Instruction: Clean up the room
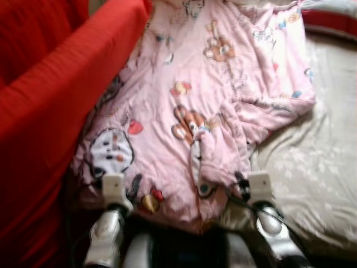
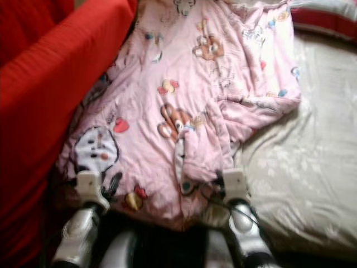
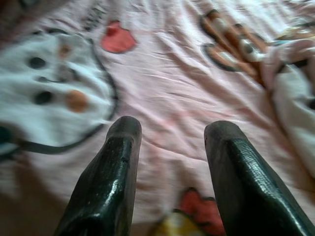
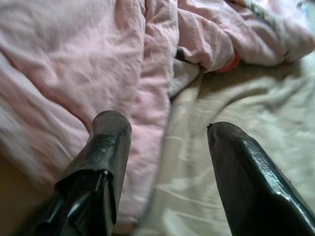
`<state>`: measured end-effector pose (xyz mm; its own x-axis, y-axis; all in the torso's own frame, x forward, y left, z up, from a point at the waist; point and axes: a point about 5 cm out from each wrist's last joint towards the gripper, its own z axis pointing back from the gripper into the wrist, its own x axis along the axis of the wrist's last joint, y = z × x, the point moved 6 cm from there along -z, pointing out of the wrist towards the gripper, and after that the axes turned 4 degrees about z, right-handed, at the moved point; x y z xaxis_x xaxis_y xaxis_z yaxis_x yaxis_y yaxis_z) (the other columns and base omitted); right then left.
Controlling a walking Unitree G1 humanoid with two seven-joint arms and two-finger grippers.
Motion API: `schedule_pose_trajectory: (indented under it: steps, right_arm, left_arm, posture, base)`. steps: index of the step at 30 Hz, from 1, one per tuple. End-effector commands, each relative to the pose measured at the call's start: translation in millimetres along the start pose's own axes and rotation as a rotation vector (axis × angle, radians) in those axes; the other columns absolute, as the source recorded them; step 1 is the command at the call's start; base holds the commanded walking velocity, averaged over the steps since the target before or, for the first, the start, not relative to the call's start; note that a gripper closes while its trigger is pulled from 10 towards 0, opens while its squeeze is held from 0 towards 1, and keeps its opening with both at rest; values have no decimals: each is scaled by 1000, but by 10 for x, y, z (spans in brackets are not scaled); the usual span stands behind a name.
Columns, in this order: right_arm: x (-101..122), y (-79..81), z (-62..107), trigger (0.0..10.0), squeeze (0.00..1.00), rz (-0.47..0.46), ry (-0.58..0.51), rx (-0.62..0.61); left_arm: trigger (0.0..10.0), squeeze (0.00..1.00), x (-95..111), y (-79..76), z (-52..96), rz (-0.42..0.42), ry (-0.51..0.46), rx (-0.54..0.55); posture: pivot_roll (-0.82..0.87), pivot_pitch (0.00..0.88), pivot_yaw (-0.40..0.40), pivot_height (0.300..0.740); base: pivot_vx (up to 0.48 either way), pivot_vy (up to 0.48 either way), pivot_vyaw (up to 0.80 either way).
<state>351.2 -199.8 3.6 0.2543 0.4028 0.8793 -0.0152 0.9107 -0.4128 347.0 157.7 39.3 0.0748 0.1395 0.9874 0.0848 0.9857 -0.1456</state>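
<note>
i'm looking at a home bedroom: a bed with a beige floral sheet, a pink cartoon-print quilt at 12 o'clock, red fabric at 9 o'clock.

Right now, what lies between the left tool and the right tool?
In the left eye view, the near edge of the pink blanket lies between the left tool and the right tool; both are open.

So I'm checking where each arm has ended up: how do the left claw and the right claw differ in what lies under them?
The left claw hovers wholly over the pink blanket, near its white cartoon face. The right claw straddles the blanket's edge, one finger over pink, the other over the beige sheet. Both are open and hold nothing.
</note>
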Motion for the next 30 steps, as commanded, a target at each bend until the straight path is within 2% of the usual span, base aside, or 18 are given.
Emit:
schedule_pose_trajectory:
  steps: [1,3,9,10,12,13,14,15,16,26,30]
  right_arm:
    - [-120,128,49,10000,1000,49,44,45]
    - [-165,130,47,10000,1000,101,64,70]
    - [-169,167,34,10000,1000,153,70,110]
    - [-239,188,50,10000,1000,193,100,132]
    - [-288,187,62,10000,1000,212,121,139]
    - [-370,155,81,10000,722,226,159,134]
    - [-370,155,81,10000,722,226,159,134]
    - [-412,123,90,10000,196,228,177,126]
    - [-432,103,94,10000,0,232,185,123]
    - [-439,103,70,10000,0,228,213,123]
    - [-386,184,45,10000,0,206,209,137]
  left_arm:
    - [10000,0,-130,116,91,6,48,35]
    - [10000,0,-134,117,96,6,50,34]
    - [10000,0,-130,124,96,3,51,34]
    - [10000,0,-132,125,96,2,53,34]
    - [10000,0,-133,126,96,1,53,34]
    - [10000,0,-132,130,97,2,54,36]
    - [10000,0,-132,130,97,2,54,36]
    - [10000,0,-130,131,96,2,54,36]
    - [10000,0,-129,134,96,1,54,35]
    - [10000,0,-112,93,71,-2,52,23]
    - [10000,0,-27,57,-10,-7,33,5]
  posture:
    - [-56,243,25,638]
    - [-54,245,26,638]
    - [-50,247,28,638]
    - [-43,245,30,638]
    - [-43,245,30,638]
    - [-40,245,31,638]
    - [-40,245,31,638]
    - [-39,245,32,638]
    - [-38,245,34,638]
    - [-23,240,40,638]
    - [-12,247,44,638]
  base:
    - [0,0,0]
    - [0,0,0]
    - [0,0,0]
    - [0,0,0]
    - [0,0,0]
    - [0,0,0]
    - [0,0,0]
    - [0,0,0]
    - [0,0,0]
    - [0,0,0]
    - [0,0,0]
